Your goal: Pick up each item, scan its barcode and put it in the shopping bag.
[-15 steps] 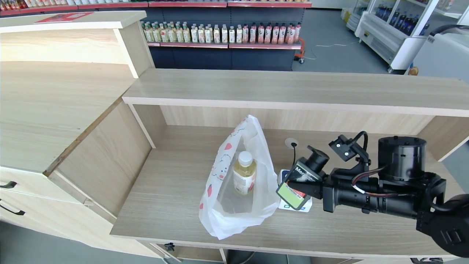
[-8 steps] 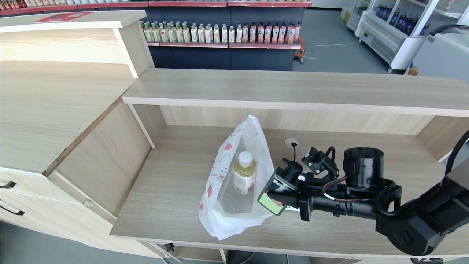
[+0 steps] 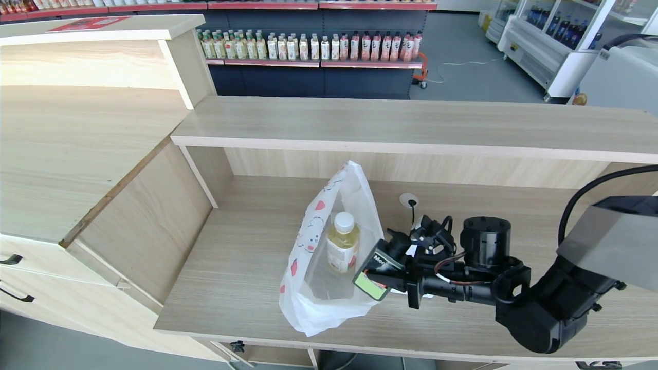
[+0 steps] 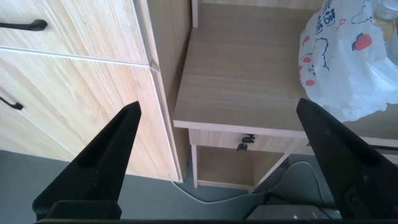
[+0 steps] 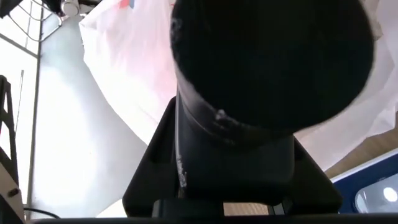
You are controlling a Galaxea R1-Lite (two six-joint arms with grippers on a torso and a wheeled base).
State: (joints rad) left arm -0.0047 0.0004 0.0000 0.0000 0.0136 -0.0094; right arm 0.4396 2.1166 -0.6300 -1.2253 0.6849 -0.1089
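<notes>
Black bottle [image 3: 381,261]: a dark container with a black cap, pale lettering on its side and a green base. It lies tilted in the right gripper [image 3: 398,273], cap toward the far right and base toward the near left. It hangs above the counter [image 3: 241,267], its base touching or just beside the right edge of the bag [image 3: 313,308]. In the right wrist view the cap [image 5: 273,74] looms close, with the white film of the bag [image 5: 118,99] behind it. The right gripper is clenched on the black bottle.

The bag is white, translucent plastic with red and blue cartoon prints. It stands open near the middle of the counter. Inside it a yellow bottle [image 3: 343,246] with a white cap stands upright.

The left gripper [image 4: 217,104] is released, its two dark fingers [image 4: 99,168] spread wide. It hangs beyond the counter's near left corner, above the floor and beside the drawers [image 4: 68,68].

The counter is light wood, recessed under a raised ledge [image 3: 411,123] of the same wood. A round grommet [image 3: 408,199] with a black cable sits in it, far of the right gripper. At left stand drawers with black handles [image 3: 11,259].

Beyond the ledge lies a shop floor with shelves [image 3: 308,49] of drink bottles. Glass-fronted coolers [image 3: 555,36] stand at far right.
</notes>
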